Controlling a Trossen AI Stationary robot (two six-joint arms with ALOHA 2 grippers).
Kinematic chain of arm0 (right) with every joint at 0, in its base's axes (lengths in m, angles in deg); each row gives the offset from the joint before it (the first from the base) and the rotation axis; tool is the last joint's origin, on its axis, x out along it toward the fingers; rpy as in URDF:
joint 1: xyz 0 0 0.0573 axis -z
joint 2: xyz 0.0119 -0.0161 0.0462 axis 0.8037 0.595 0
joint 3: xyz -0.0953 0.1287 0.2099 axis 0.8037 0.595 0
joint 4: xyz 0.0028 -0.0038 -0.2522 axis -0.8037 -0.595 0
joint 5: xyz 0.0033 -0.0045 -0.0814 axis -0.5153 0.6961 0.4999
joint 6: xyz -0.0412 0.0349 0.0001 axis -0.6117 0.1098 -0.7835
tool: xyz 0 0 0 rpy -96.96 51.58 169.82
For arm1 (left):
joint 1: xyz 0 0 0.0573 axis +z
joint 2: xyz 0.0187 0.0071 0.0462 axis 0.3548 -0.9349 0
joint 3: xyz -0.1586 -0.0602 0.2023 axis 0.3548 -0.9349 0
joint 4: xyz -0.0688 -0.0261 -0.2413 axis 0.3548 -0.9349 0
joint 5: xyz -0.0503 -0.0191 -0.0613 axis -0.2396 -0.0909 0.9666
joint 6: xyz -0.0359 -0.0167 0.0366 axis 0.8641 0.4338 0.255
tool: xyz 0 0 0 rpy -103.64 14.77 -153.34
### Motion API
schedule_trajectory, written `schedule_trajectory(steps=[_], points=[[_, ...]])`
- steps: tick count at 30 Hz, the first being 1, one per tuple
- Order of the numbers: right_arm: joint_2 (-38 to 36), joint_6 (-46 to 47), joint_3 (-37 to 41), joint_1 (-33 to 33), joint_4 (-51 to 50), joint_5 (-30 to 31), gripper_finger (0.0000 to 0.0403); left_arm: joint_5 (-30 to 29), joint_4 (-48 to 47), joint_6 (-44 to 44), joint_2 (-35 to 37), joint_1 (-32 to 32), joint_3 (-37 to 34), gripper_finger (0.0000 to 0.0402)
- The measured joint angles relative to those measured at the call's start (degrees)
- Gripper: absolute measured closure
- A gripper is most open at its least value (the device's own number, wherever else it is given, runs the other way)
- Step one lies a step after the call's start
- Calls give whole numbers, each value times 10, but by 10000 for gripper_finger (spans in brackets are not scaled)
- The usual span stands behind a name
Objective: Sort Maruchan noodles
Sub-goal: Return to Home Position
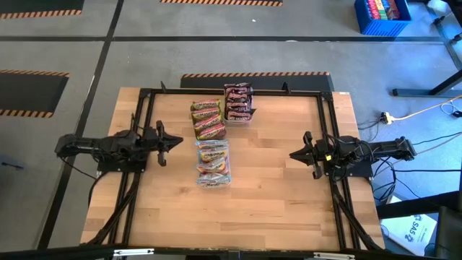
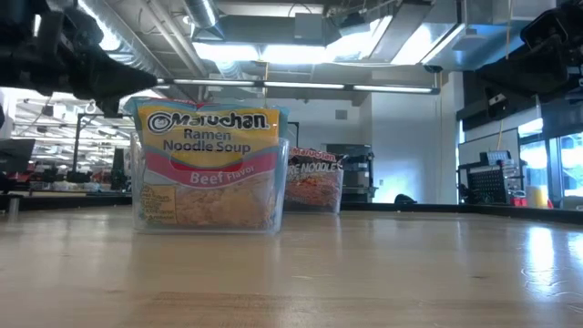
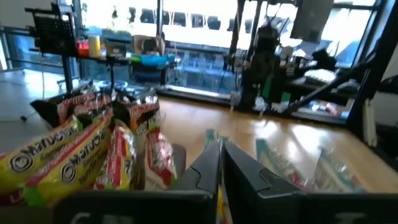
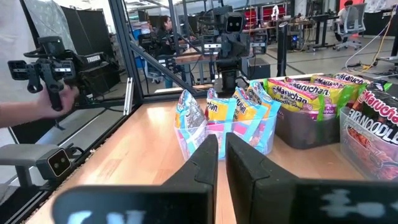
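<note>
The Maruchan noodles stand on edge in three groups near the table's far middle. Dark brown-red packets (image 1: 238, 102) fill a clear tray. Green-and-orange packets (image 1: 207, 119) sit in a dark grey container (image 4: 305, 134). Yellow-pink packets (image 1: 213, 162) fill a clear tray (image 2: 273, 196) nearest the front. My left gripper (image 1: 180, 141) hangs shut and level at the left, pointing toward the packets from a short way off. My right gripper (image 1: 292, 154) hangs shut and level at the right, farther from them. Nothing sits between either pair of fingers (image 3: 205, 165) (image 4: 205, 152).
A black frame rail (image 1: 144, 92) runs around the table's edges. Bare wood (image 1: 238, 217) lies on the near half. A blue crate (image 1: 381, 16) stands on the floor at the far right. In the right wrist view a person's hand (image 4: 59, 96) holds a black device beyond the table.
</note>
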Motion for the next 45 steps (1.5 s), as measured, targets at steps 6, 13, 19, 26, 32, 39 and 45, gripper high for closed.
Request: schedule_trajectory(steps=[6,13,19,26,32,39,45], points=[[0,0,0,0,0,-1,384,-4,1,-4,-6,0,0,382],[0,0,0,0,0,-2,384,-5,2,-4,-6,0,0,382],[0,0,0,0,0,-2,384,-5,2,-4,-6,0,0,382],[0,0,0,0,0,-2,384,-5,2,-4,-6,0,0,382],[0,0,0,0,0,-2,384,-5,2,-4,-6,0,0,382],[0,0,0,0,0,-2,384,-5,2,-4,-6,0,0,382],[0,0,0,0,0,-2,384,-5,2,-4,-6,0,0,382]])
